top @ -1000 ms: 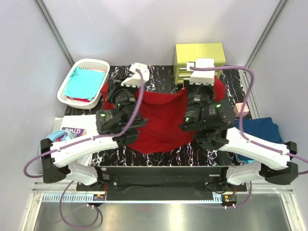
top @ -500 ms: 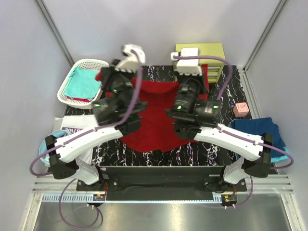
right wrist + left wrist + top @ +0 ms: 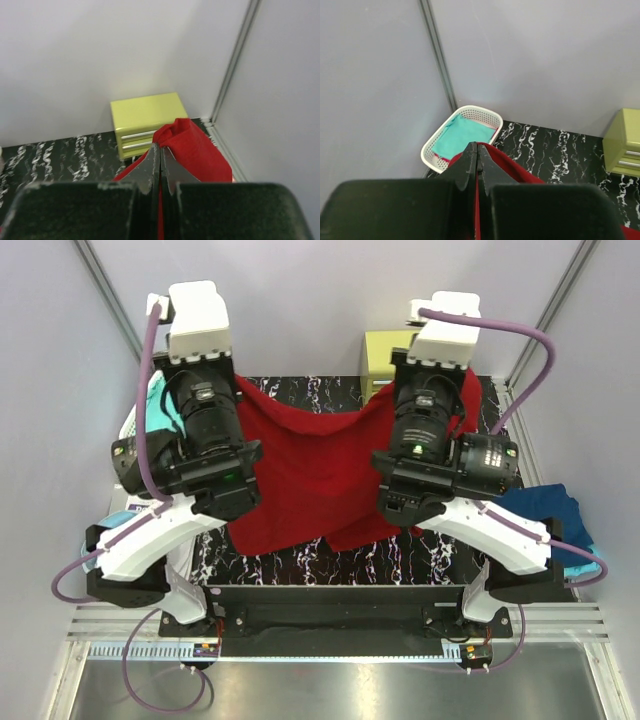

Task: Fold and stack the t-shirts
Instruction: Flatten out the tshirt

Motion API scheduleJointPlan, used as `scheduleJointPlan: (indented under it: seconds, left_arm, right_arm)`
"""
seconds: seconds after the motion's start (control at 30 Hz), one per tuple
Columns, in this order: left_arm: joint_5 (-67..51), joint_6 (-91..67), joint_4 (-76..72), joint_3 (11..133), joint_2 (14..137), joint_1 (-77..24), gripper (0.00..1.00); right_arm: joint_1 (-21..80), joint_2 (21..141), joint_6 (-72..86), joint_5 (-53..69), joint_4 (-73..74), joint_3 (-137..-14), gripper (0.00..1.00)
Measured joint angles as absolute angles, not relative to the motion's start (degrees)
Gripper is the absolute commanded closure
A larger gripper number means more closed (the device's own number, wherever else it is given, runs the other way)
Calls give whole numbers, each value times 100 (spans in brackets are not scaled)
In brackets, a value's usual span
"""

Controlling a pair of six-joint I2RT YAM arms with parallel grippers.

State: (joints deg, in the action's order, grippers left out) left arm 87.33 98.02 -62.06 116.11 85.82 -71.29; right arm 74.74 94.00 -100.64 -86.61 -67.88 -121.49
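Note:
The dark red t-shirt [image 3: 315, 470] hangs stretched between both raised arms above the black marble table [image 3: 330, 392]. My left gripper [image 3: 477, 146] is shut on its left upper corner, red cloth [image 3: 507, 162] bulging past the tips. My right gripper [image 3: 160, 147] is shut on the right corner, where the red cloth [image 3: 192, 147] bunches beside the fingertips. A teal t-shirt [image 3: 462, 136] lies in the white basket [image 3: 431, 152]. A navy t-shirt [image 3: 545, 510] sits at the table's right edge, partly hidden by the right arm.
A yellow-green drawer box [image 3: 145, 120] stands at the back right of the table, also in the top view [image 3: 385, 350]. A book and a light blue item [image 3: 125, 520] lie at the left edge behind the left arm. Grey walls close in on three sides.
Both arms have risen high and spread apart, lifting the red t-shirt off the table so it hangs spread between them. Both grippers stayed shut on it.

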Motion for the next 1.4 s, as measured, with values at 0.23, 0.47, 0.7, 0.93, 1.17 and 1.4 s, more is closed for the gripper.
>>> scheduleJointPlan:
  seconds: [0.23,0.47,0.7,0.93,1.17,1.4]
  left_arm:
    - [8735,7354,-3157,13026,9205,-7424,100]
    - [8672,6143,-1785,13017,9421,-7579,100]
    - [8416,5266,-1575,11867,9397,-7629,100]
    - [8023,3406,679,11677,8995,-7708,100]
    - [5795,108,4084,12317,8973,-7124,100]
    - [4418,-1468,5332,10551,8276,-6023,100]
  right_arm:
    - [7725,9625,-8187,-8661,-4246,-12665,100]
    - [7776,9712,-7083,-8654,-2912,-13037,100]
    - [7791,9703,-6799,-9011,-2556,-13183,100]
    - [7797,9695,-6698,-9006,-2416,-13082,100]
    - [7662,9561,-6552,-9004,-2377,-12658,100]
    - [7607,9386,-5996,-8829,-2233,-11434,100]
